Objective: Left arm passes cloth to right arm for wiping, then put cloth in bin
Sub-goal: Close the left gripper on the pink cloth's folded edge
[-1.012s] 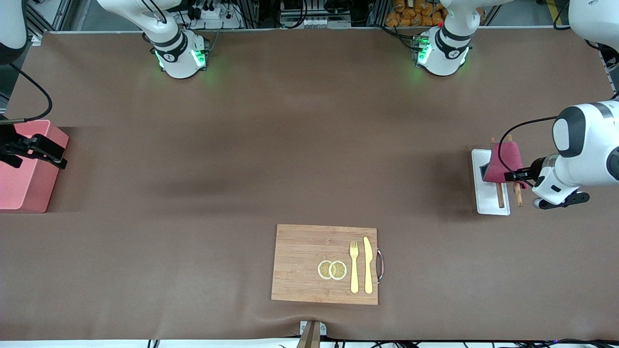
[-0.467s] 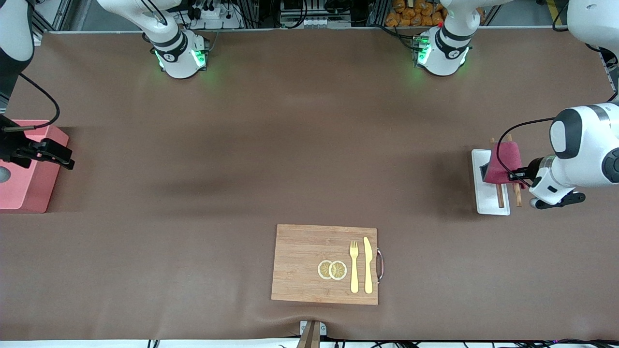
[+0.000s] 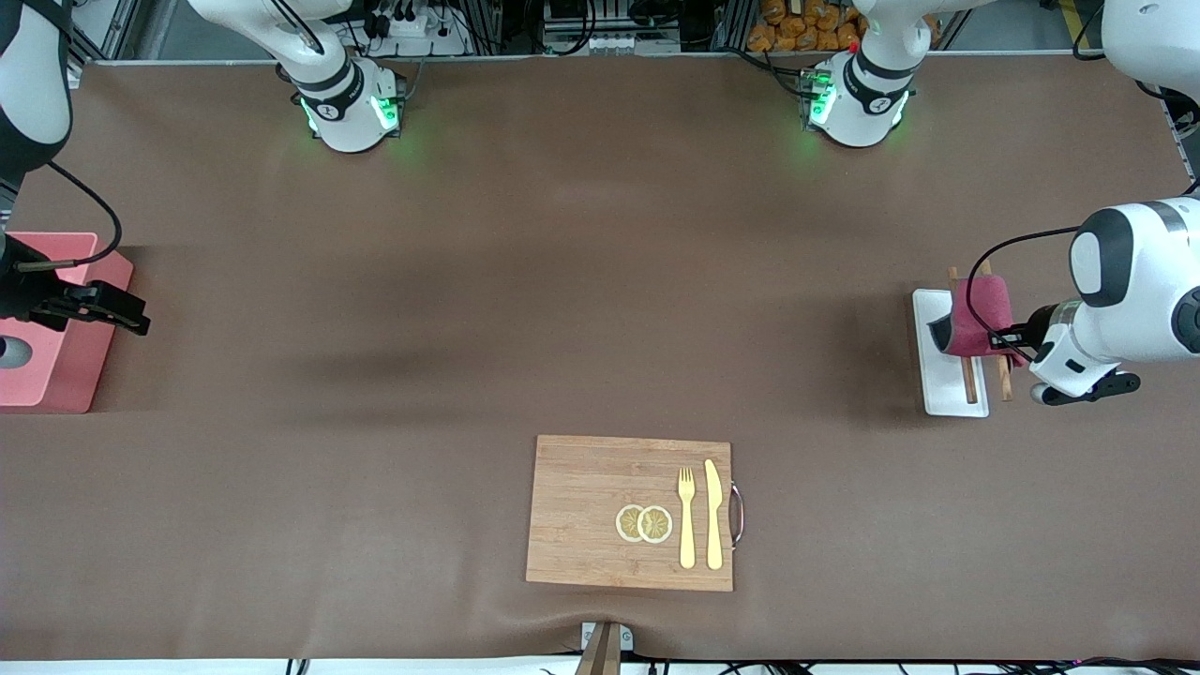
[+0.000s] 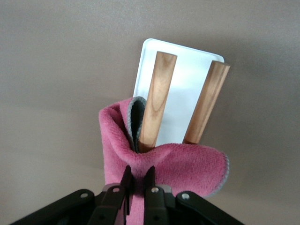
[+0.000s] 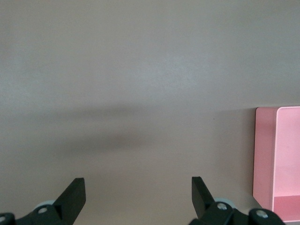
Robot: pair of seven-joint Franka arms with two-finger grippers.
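Observation:
The magenta-pink cloth (image 3: 980, 305) hangs over two wooden sticks (image 3: 968, 380) on a flat white tray (image 3: 937, 375) at the left arm's end of the table. My left gripper (image 3: 996, 337) is shut on the cloth's edge. In the left wrist view the cloth (image 4: 178, 164) is bunched between the fingers of the left gripper (image 4: 138, 176), draped round one stick (image 4: 157, 93). My right gripper (image 3: 136, 314) is open and empty, over the table-side edge of the pink bin (image 3: 56, 366). The right wrist view shows the right gripper (image 5: 138, 187) open over bare table, with the bin (image 5: 281, 159) beside it.
A wooden board (image 3: 600, 506) lies near the front camera's edge of the table. It carries two lemon slices (image 3: 644, 523), a yellow fork (image 3: 686, 516) and a yellow knife (image 3: 714, 511). The white tray (image 4: 187, 75) also shows in the left wrist view.
My right gripper has come down a little over the bin's table-side edge. My left gripper has closed on the cloth at the sticks and has barely moved.

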